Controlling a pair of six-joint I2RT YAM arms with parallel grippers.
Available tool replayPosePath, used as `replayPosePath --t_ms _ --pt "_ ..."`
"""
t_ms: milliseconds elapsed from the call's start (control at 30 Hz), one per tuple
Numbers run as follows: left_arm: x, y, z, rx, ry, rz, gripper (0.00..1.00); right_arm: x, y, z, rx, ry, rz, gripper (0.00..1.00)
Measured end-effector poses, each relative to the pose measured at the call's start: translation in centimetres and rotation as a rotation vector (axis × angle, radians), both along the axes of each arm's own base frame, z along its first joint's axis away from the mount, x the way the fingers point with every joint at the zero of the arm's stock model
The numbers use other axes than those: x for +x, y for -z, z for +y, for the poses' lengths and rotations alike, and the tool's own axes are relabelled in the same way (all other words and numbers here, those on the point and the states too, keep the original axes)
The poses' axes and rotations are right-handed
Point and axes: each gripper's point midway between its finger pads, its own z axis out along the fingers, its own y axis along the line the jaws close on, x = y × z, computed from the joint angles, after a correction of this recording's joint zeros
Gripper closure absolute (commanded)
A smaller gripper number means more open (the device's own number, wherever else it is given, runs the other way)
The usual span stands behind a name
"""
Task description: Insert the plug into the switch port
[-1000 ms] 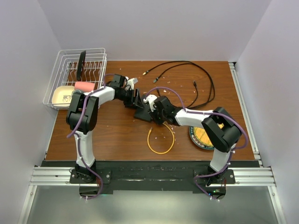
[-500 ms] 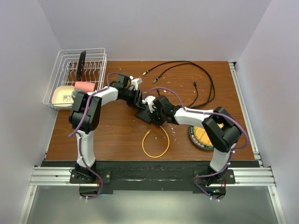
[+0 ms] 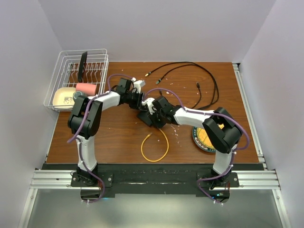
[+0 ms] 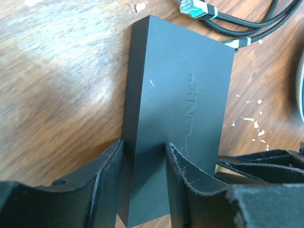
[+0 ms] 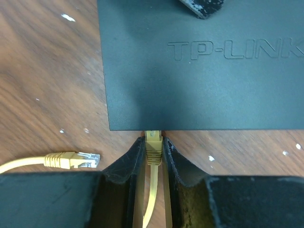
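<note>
Yellow cable [image 3: 154, 147] looped at 6 o'clock of the switch [image 5: 199, 71], right gripper [image 5: 153, 142] clamped on the yellow plug [image 5: 153, 148], plug tip at the switch's edge, mid-table, left gripper [image 4: 144, 147] pinching the switch from 11 o'clock, black cables [image 4: 247, 35] beyond.

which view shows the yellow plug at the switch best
Right wrist: the yellow plug sits pinched in the right hand, its tip at the switch edge. Top external shows only the yellow cable loop, the plug hidden by the arms. Left wrist shows none of it.
</note>
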Motion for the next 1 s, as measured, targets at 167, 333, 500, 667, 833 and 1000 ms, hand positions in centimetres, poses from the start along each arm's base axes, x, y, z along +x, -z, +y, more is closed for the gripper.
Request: replayPosePath --t_ms 167,333,500,667,833,1000 --pt "-0.6 0.0 1.1 0.024 -0.029 -0.021 0.47 -0.6 -0.1 0.8 0.022 -0.028 0.041 0.9" --pt "-0.9 -0.1 3.4 0.015 -0.088 0.038 0.43 -0.6 -0.4 2.0 0.058 -0.056 0.061 0.74" --pt "-1.5 -0.1 5.0 0.021 -0.136 0.111 0.41 0.0 -1.2 2.5 0.093 -0.042 0.04 0.4" --pt "-1.6 0.0 5.9 0.055 -0.182 0.145 0.41 -0.4 -2.7 2.0 0.115 -0.012 0.03 0.25" --pt "-0.9 -0.4 7.1 0.1 -0.247 0.136 0.4 -0.3 -4.7 0.8 0.111 0.044 -0.016 0.19" --pt "0.3 -2.3 7.7 0.11 -0.29 0.082 0.4 3.3 -10.1 0.0 0.145 0.148 -0.162 0.2"
